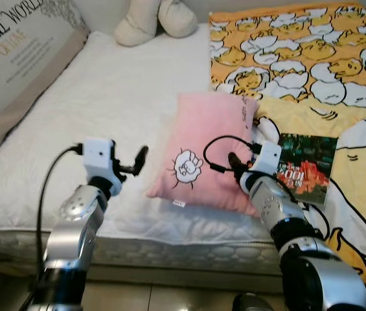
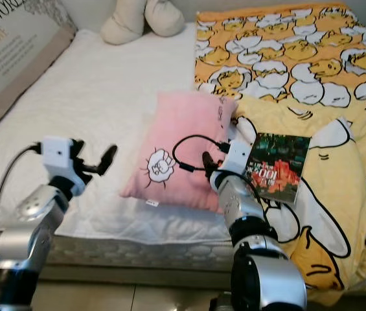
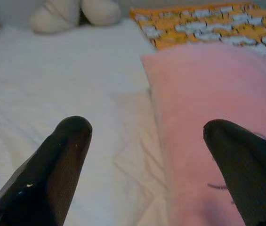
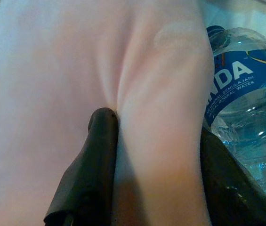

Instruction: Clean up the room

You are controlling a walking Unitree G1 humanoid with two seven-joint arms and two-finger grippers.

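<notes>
A pink pillow [image 1: 199,146] with a small cartoon print lies on the white mattress [image 1: 105,97], its right edge against the yellow blanket. My right gripper [image 4: 156,129] is shut on a raised fold of the pillow's right side, with pink cloth bunched between both fingers [image 4: 97,160]. In the left eye view that gripper [image 1: 234,162] sits at the pillow's near right edge. My left gripper [image 3: 144,129] hovers open just left of the pillow [image 3: 208,117], one finger over the sheet and one over the pink cloth. It holds nothing.
A clear water bottle [image 4: 245,103] with a blue label lies right beside the gripped fold. A dark book [image 1: 309,167] rests on the yellow duck-print blanket [image 1: 299,52]. A cream plush toy [image 1: 157,19] and a large lettered cushion [image 1: 14,58] sit at the bed's head.
</notes>
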